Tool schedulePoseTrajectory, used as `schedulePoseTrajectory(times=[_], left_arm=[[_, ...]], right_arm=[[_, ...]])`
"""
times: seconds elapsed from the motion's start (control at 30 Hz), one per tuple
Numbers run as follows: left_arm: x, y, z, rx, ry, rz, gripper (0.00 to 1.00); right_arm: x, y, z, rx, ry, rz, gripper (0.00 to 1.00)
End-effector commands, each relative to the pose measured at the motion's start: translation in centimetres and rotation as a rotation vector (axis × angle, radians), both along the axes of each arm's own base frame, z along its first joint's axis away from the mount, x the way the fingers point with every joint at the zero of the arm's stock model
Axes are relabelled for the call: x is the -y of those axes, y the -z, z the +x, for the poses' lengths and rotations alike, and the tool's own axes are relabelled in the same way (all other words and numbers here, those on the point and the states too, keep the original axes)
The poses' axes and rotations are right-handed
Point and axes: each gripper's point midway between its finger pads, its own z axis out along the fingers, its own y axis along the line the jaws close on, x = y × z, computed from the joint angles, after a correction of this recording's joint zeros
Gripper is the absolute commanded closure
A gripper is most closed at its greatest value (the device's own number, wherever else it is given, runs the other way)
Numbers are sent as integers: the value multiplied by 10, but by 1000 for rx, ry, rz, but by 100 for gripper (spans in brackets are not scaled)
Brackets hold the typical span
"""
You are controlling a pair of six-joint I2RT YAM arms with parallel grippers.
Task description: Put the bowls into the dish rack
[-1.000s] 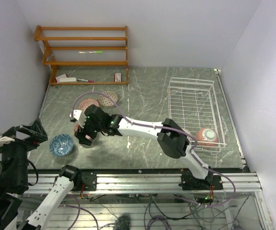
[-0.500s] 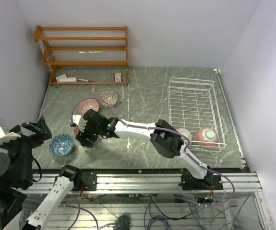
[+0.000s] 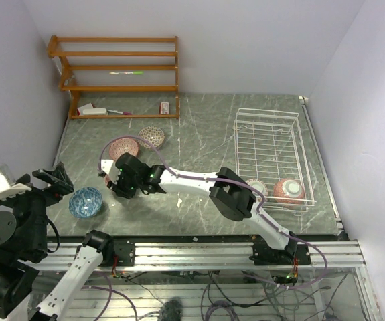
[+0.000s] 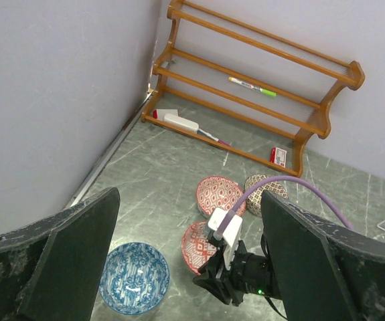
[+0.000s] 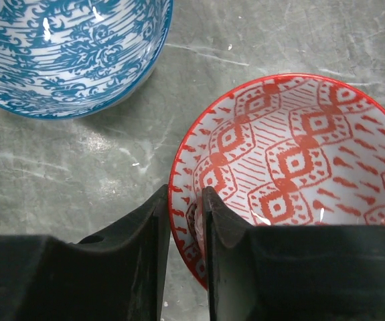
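Note:
My right gripper (image 5: pixel 184 195) is closing its jaws on the near rim of a red-patterned bowl (image 5: pixel 299 160), one finger inside and one outside. That bowl (image 4: pixel 197 247) sits on the table at the left, mostly under the gripper (image 3: pixel 115 182) in the top view. A blue bowl (image 3: pixel 86 201) lies just left of it. Behind stand a second red bowl (image 3: pixel 123 147) and a brown bowl (image 3: pixel 151 136). The white wire dish rack (image 3: pixel 266 111) at the right holds two bowls (image 3: pixel 289 190) at its near end. My left gripper (image 4: pixel 187 207) hangs open, high above the blue bowl (image 4: pixel 135 277).
An orange-brown wooden shelf (image 3: pixel 118 67) stands against the back wall, with a marker and small items on it. The right arm stretches across the table's middle from its base to the left side. Walls close in the table at left and right.
The right gripper has come down onto the red bowl's rim and is closing its jaws on it. The left arm has barely shifted.

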Motion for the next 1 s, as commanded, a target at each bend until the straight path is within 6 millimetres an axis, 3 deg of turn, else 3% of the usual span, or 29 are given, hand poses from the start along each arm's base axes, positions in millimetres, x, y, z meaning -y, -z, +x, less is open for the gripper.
schedulePoseTrajectory(times=[0.0,0.17,0.27,0.57,0.77,0.97], left_arm=[[2,-7,1,32,16,-11,2],[1,-7,-2,38,15,-21,2],[1,-9,-4,45,18,-26,2],[-1,-10,-10,60,22,-39,3],[1,-11,-10,68,35,-42,2],[3,-12,-8,71,42,-35,2]], right_arm=[[7,7,0,2,8,-23,77],[12,-17,-6,-9,10,26,84],[16,-35,-13,-28,9,63,100],[46,-102,-19,-171,35,230,100],[91,-157,-7,-255,73,368,100],[170,-191,45,-300,245,503,100]])
